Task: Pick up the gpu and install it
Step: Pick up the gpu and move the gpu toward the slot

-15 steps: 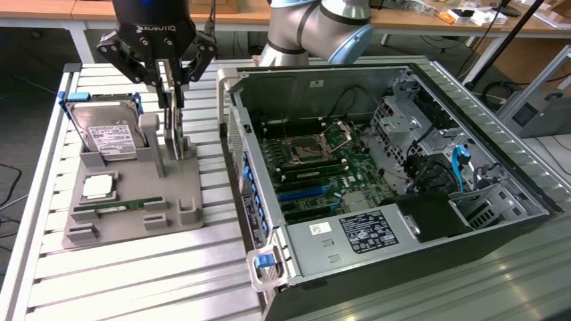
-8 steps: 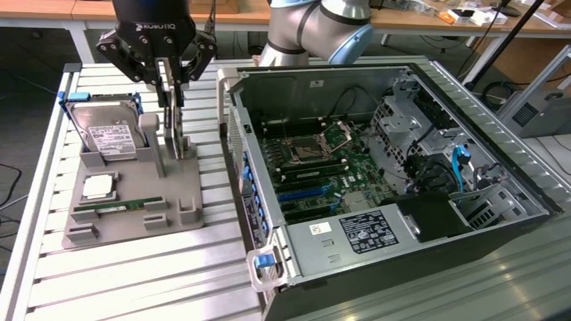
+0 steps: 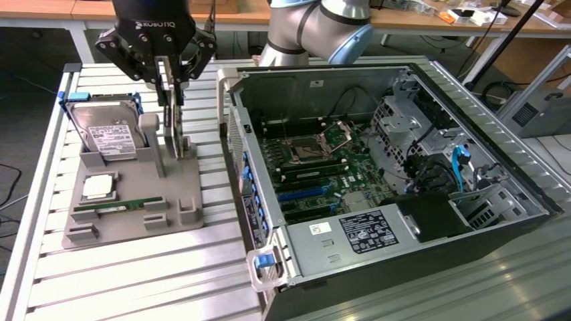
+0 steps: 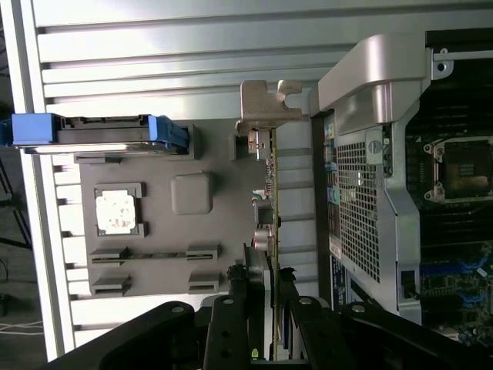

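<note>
The gpu (image 3: 179, 134) is a thin dark card standing on edge in a slot of the grey fixture (image 3: 134, 221), at the exterior view's left. My gripper (image 3: 171, 98) comes down on it from above, its black fingers pressed to both faces of the card's upper edge. The wrist view looks along the gpu (image 4: 270, 181) edge-on, with its silver end bracket (image 4: 262, 108) at the far end. The fingers (image 4: 256, 297) flank the card at my gripper (image 4: 272, 287). Whether the card's lower edge has left the slot, I cannot tell.
The fixture also holds a silver hard drive (image 3: 107, 134) in a blue caddy, a CPU (image 3: 98, 187) and a green RAM stick (image 3: 120, 204). The open computer case (image 3: 259, 167) lies right beside it, motherboard (image 3: 321, 157) exposed. Everything rests on a slatted aluminium table (image 3: 134, 281).
</note>
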Motion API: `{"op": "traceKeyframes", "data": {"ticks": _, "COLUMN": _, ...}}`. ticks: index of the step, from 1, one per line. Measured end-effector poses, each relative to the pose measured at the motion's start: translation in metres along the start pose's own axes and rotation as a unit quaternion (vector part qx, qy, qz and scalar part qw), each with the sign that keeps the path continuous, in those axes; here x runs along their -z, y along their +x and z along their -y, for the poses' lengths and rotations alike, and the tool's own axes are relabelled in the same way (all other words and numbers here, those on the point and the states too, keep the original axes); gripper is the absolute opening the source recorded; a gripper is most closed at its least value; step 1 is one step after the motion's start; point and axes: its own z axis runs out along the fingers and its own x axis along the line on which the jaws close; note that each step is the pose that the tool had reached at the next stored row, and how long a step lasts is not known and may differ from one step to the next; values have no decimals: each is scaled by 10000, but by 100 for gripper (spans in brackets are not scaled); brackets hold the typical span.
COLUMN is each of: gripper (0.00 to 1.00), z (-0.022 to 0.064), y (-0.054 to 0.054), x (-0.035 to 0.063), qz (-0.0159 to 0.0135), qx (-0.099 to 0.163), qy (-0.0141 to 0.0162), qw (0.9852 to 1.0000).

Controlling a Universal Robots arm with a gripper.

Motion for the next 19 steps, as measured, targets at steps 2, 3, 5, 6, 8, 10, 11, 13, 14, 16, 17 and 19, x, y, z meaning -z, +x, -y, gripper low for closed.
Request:
{"op": "traceKeyframes", "data": {"ticks": 2, "gripper": 27, "z": 0, "y": 0, "x": 8, "qz": 0, "qx": 0, "qy": 0, "qw": 10000}}
{"op": "traceKeyframes", "data": {"ticks": 3, "gripper": 27, "z": 0, "y": 0, "x": 10, "qz": 0, "qx": 0, "qy": 0, "qw": 10000}}
{"op": "traceKeyframes", "data": {"ticks": 5, "gripper": 27, "z": 0, "y": 0, "x": 16, "qz": 0, "qx": 0, "qy": 0, "qw": 10000}}
{"op": "traceKeyframes", "data": {"ticks": 6, "gripper": 27, "z": 0, "y": -1, "x": 18, "qz": 0, "qx": 0, "qy": 0, "qw": 10000}}
{"op": "traceKeyframes", "data": {"ticks": 8, "gripper": 27, "z": 0, "y": -1, "x": 24, "qz": 0, "qx": 0, "qy": 0, "qw": 10000}}
{"op": "traceKeyframes", "data": {"ticks": 10, "gripper": 27, "z": 0, "y": -1, "x": 29, "qz": 0, "qx": 0, "qy": 0, "qw": 10000}}
{"op": "traceKeyframes", "data": {"ticks": 11, "gripper": 27, "z": 0, "y": -1, "x": 31, "qz": 0, "qx": 0, "qy": 0, "qw": 10000}}
{"op": "traceKeyframes", "data": {"ticks": 13, "gripper": 27, "z": 1, "y": -1, "x": 38, "qz": 0, "qx": 0, "qy": 0, "qw": 10000}}
{"op": "traceKeyframes", "data": {"ticks": 14, "gripper": 27, "z": 1, "y": -1, "x": 42, "qz": 0, "qx": 0, "qy": 0, "qw": 10000}}
{"op": "traceKeyframes", "data": {"ticks": 16, "gripper": 27, "z": 1, "y": -2, "x": 49, "qz": 0, "qx": 0, "qy": 0, "qw": 10000}}
{"op": "traceKeyframes", "data": {"ticks": 17, "gripper": 27, "z": 1, "y": -2, "x": 51, "qz": 0, "qx": 0, "qy": 0, "qw": 10000}}
{"op": "traceKeyframes", "data": {"ticks": 19, "gripper": 27, "z": 1, "y": -2, "x": 57, "qz": 0, "qx": 0, "qy": 0, "qw": 10000}}
